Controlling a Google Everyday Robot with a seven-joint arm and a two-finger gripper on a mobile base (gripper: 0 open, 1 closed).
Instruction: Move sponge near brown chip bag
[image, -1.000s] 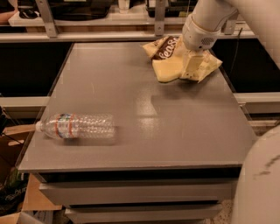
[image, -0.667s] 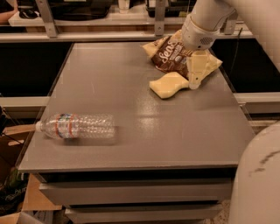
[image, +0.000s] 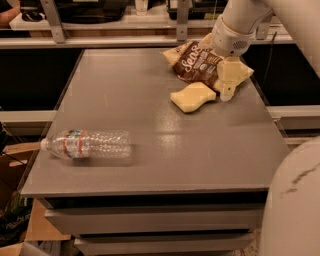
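The pale yellow sponge (image: 194, 96) lies flat on the grey table (image: 150, 150) at the back right, just in front of the brown chip bag (image: 197, 62), nearly touching its front edge. The bag is crinkled, with white script on a dark brown centre. My cream-coloured gripper (image: 229, 89) hangs just right of the sponge and in front of the bag's right end. It is open, empty and apart from the sponge. My arm covers the part of the bag's back edge.
A clear plastic water bottle (image: 87, 144) lies on its side near the table's front left. A shelf rail (image: 125, 40) runs behind the table. My own white body (image: 295, 210) fills the lower right corner.
The gripper was just right of the sponge beside the bag. It has opened a little wider and barely moved. The sponge lies uncovered on the table.
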